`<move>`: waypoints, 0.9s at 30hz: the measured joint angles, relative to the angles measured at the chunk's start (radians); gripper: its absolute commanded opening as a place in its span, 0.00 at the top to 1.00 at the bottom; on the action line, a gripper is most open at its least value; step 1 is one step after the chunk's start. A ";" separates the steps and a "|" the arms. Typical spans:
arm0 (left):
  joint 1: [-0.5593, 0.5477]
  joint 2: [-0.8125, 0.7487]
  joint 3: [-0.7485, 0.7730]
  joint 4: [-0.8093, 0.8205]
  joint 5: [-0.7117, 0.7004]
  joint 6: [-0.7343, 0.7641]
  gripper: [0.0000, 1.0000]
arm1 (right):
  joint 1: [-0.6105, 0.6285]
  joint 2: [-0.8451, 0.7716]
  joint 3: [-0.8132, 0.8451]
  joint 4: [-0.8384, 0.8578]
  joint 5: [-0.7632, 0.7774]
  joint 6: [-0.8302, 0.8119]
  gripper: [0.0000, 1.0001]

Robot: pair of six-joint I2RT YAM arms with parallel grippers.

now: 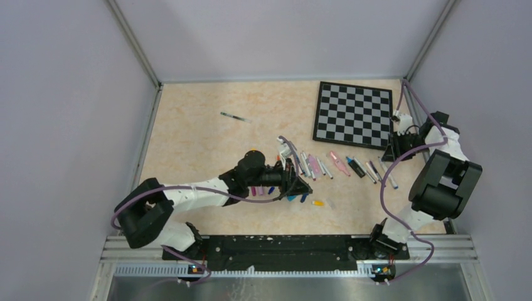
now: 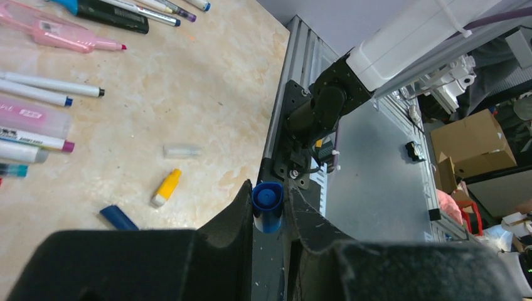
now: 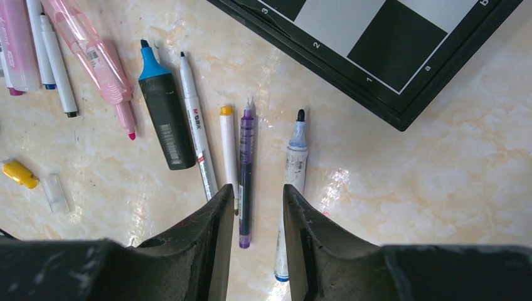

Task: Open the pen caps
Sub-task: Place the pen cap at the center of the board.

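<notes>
My left gripper is shut on a blue pen cap, held end-on between the fingertips above the table. In the top view this gripper sits over the left end of the row of pens. Loose pen caps lie nearby: a yellow one, a clear one and a dark blue one. My right gripper is open and holds nothing. It hovers over uncapped pens, with a purple pen under the gap and a grey-blue pen by the right finger.
A chessboard lies at the back right, its corner just beyond the right gripper. A black highlighter and a pink one lie left of it. A lone pen rests far back. The metal rail borders the table.
</notes>
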 measured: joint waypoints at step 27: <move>-0.209 0.717 0.705 -0.467 -0.208 0.014 0.85 | 0.001 -0.365 -0.323 0.221 -0.405 0.230 0.65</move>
